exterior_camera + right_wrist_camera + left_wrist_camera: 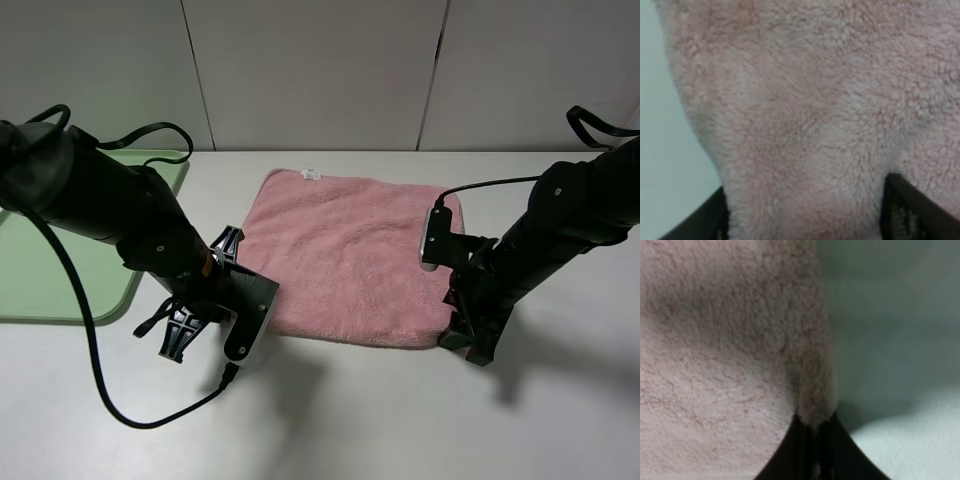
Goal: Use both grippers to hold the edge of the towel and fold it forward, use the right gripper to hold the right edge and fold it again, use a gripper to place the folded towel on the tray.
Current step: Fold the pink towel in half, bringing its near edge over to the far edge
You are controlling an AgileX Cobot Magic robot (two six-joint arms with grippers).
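Note:
A pink towel (pixel 350 255) lies flat on the white table. My left gripper (pixel 268 305) is at its near left corner. In the left wrist view the gripper (pixel 815 452) is shut, pinching the towel's edge (pixel 810 390) between the fingers. My right gripper (pixel 455 325) is at the near right corner. In the right wrist view its fingers (pixel 900 212) stand wide apart with the towel (pixel 810 125) filling the gap between them. The green tray (pixel 60 270) lies at the far left of the table.
The left arm's cable (pixel 110 390) loops over the table in front of the tray. A small white tag (pixel 311 174) shows at the towel's far edge. A grey wall stands behind the table.

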